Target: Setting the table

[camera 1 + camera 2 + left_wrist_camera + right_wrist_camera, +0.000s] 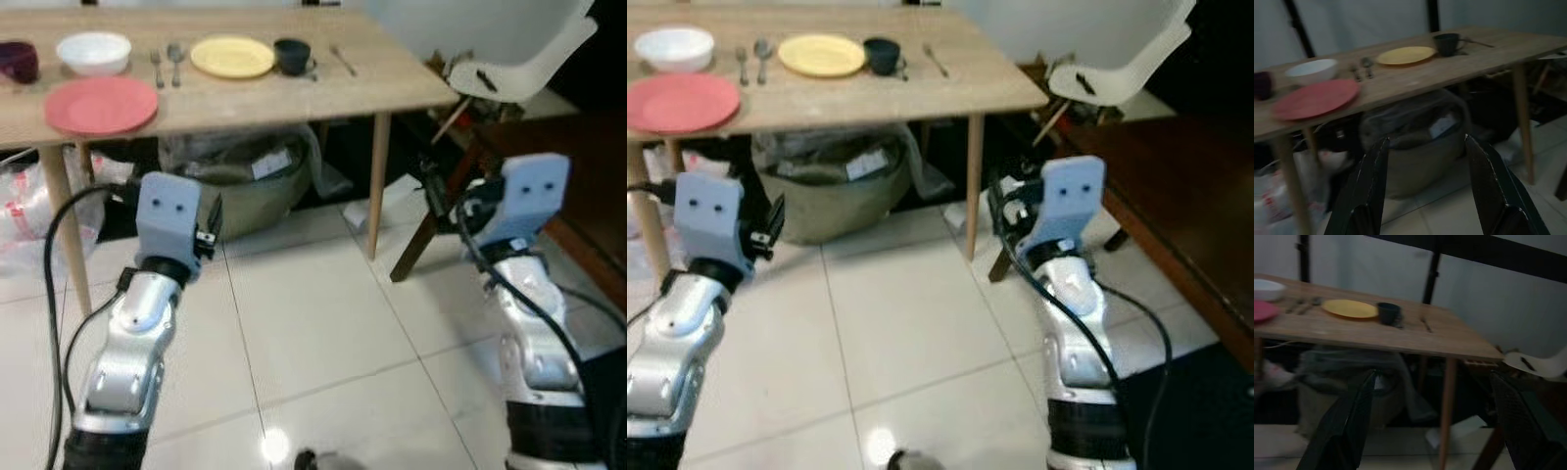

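Note:
A wooden table [392, 86] stands ahead of me. On it lie a red plate [100, 104], a white bowl [93, 51], a fork [156, 67], a spoon [175, 61], a yellow plate [232, 56], a dark cup [291, 55] and one more utensil [343, 61]. A dark purple cup [18, 61] sits at the table's left edge. Both arms are held low in front of the table, well short of it. My left gripper [1426, 141] is open and holds nothing. My right gripper [1433, 376] is open too, with nothing between its fingers.
Under the table sits an olive bag [245, 186], with plastic bags [20, 215] to its left. A table leg [378, 181] stands ahead on the right. A white chair [529, 59] and a dark wooden bench [1176, 206] are at the right. Pale tiled floor [323, 323] lies before me.

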You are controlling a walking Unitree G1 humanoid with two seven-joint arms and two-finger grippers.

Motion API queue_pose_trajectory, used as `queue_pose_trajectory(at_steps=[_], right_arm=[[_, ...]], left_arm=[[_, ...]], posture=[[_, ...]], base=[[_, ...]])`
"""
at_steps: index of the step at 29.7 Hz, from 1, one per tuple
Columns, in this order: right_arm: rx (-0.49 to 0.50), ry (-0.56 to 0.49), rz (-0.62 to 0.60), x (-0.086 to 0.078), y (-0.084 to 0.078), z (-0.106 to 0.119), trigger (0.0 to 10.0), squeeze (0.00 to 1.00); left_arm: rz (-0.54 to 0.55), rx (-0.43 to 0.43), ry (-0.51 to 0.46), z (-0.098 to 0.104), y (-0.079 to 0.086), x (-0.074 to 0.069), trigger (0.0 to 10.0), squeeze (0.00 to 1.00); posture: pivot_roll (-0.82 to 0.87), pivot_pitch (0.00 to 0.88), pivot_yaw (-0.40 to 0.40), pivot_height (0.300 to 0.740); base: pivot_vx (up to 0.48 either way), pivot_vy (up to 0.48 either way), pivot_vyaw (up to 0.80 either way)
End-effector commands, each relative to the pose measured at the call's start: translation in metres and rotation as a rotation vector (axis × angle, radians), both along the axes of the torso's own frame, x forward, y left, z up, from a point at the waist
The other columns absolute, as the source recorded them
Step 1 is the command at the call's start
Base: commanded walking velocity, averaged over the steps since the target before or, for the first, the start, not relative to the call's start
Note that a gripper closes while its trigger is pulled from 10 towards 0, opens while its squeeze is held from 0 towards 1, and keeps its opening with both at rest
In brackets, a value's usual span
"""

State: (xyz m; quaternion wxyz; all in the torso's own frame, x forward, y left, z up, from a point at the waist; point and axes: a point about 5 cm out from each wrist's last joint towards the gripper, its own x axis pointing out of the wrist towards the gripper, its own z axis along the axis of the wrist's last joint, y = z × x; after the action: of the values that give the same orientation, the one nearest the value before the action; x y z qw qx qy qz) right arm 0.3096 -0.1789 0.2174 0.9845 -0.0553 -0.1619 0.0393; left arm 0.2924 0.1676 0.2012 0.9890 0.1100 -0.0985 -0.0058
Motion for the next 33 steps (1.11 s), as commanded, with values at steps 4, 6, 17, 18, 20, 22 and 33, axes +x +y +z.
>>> queue_pose_trajectory(at_steps=[4, 6, 17, 18, 20, 22, 33], right_arm=[[0.011, 0.001, -0.019, -0.0018, -0.0050, -0.0011, 10.0, 0.00], [0.011, 0.001, -0.020, -0.0019, -0.0052, -0.0012, 10.0, 0.00], [0.011, 0.001, -0.022, -0.0022, -0.0055, -0.0014, 10.0, 0.00], [0.011, 0.001, -0.022, -0.0022, -0.0055, -0.0014, 10.0, 0.00], [0.012, 0.000, -0.024, -0.0024, -0.0057, -0.0014, 10.0, 0.00], [0.012, 0.000, -0.025, -0.0025, -0.0061, -0.0016, 10.0, 0.00], [0.012, 0.001, -0.030, -0.0031, -0.0069, -0.0020, 10.0, 0.00]], left_arm=[[-0.012, -0.002, 0.011, -0.0026, -0.0026, 0.0002, 10.0, 0.15], [-0.013, -0.003, 0.010, -0.0026, -0.0028, 0.0003, 10.0, 0.15], [-0.015, -0.004, 0.010, -0.0028, -0.0035, 0.0004, 10.0, 0.15], [-0.015, -0.004, 0.010, -0.0028, -0.0035, 0.0004, 10.0, 0.15], [-0.016, -0.003, 0.010, -0.0028, -0.0036, 0.0005, 10.0, 0.15], [-0.017, -0.003, 0.010, -0.0027, -0.0038, 0.0009, 10.0, 0.15], [-0.019, -0.004, 0.013, -0.0032, -0.0047, 0.0017, 10.0, 0.15]], posture=[[-0.12, 0.000, -0.015, 0.740], [-0.13, 0.000, -0.015, 0.740], [-0.13, 0.000, -0.014, 0.740], [-0.13, 0.000, -0.014, 0.740], [-0.13, 0.000, -0.011, 0.740], [-0.13, 0.000, -0.011, 0.740], [-0.13, 0.000, -0.011, 0.740]], base=[[-0.345, 0.000, 0.00], [-0.349, 0.000, 0.00], [-0.346, 0.000, 0.00], [-0.349, 0.000, 0.00], [-0.349, 0.000, 0.00], [-0.347, 0.000, 0.00], [-0.335, 0.000, 0.00]])
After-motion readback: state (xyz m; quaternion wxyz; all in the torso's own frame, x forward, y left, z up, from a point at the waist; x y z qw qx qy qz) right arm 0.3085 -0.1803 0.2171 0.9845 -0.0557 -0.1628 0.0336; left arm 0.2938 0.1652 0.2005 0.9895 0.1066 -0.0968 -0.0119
